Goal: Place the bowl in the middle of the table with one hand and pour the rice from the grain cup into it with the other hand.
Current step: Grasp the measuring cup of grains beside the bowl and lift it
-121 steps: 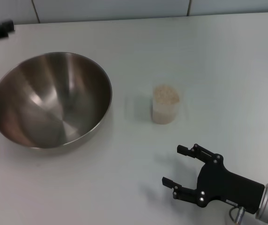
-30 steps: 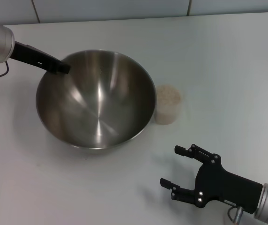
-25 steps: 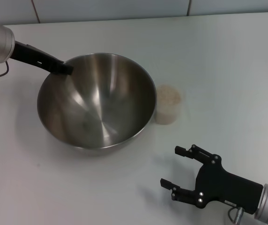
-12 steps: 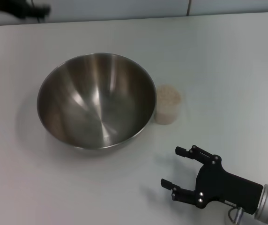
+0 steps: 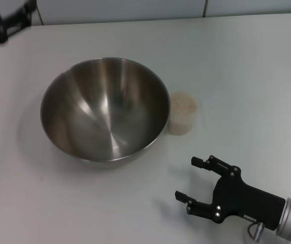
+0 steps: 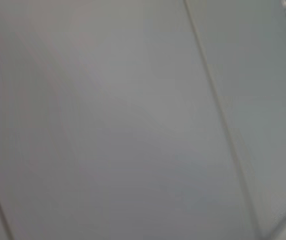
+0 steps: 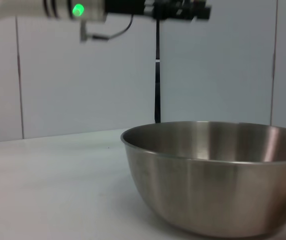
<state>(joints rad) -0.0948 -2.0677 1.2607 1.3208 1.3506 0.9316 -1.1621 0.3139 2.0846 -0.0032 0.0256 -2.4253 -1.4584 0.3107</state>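
The steel bowl (image 5: pixel 105 109) stands upright on the white table (image 5: pixel 247 66), left of the middle, and nothing holds it. The grain cup (image 5: pixel 181 123) stands right beside the bowl's right rim, filled with rice (image 5: pixel 182 104). My right gripper (image 5: pixel 186 179) is open and empty, low over the table in front of the cup. My left gripper (image 5: pixel 7 20) is up at the far left corner, well away from the bowl. In the right wrist view the bowl (image 7: pixel 218 175) fills the lower right, and the left arm (image 7: pixel 133 9) hangs high behind it. The cup is hidden there.
A grey panelled wall (image 5: pixel 120 9) runs behind the table's far edge. The left wrist view shows only those wall panels (image 6: pixel 133 120).
The left gripper slid the bowl rightwards to beside the cup, then let go of its rim and drew back to the far left corner. The right arm has hardly moved.
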